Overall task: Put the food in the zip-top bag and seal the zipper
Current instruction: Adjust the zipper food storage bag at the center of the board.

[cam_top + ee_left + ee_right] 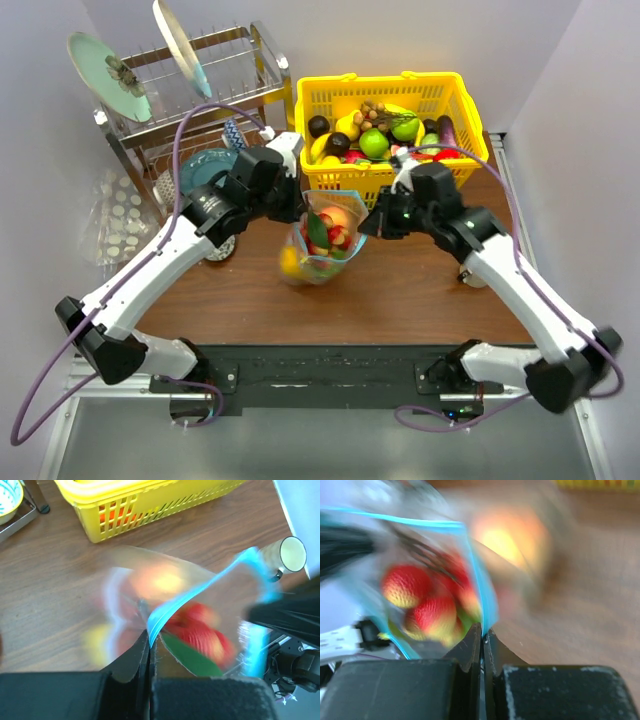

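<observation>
The left end effector [149, 647] is pinching one side of the rim of the zip-top bag [322, 250] with its jaws pressed together. The right end effector [482, 636] is clamping the opposite side on the teal zipper [170, 609]. The bag is spanning the gap between them, mouth gaping, and is holding the food [335, 228], blurred red-and-yellow pieces and a green leaf, just beyond both sets of fingertips. A yellow basket [330, 95] is standing on the worktop [420, 290] past them.

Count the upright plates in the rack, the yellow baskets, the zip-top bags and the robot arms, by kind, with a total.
Upright plates: 2
Yellow basket: 1
Zip-top bag: 1
Robot arms: 2
Total: 6
</observation>
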{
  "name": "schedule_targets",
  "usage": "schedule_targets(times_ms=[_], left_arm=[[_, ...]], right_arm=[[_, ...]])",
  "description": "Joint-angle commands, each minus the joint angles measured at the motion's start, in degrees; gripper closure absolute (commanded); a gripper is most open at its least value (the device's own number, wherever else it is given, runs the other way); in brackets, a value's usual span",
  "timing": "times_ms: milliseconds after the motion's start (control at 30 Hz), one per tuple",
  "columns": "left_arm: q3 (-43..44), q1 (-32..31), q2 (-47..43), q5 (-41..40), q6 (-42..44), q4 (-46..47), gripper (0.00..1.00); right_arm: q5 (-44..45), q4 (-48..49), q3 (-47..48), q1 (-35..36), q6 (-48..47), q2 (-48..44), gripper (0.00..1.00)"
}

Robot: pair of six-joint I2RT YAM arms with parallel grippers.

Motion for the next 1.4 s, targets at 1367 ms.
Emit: schedule_targets(times_ms=[1367], left_arm=[[4.1, 0.7, 0.9, 3.6, 4.1, -1.1, 1.00]], right_arm=[[-9.3, 12.8, 3.2, 0.3, 5.2, 4.9, 1.00]])
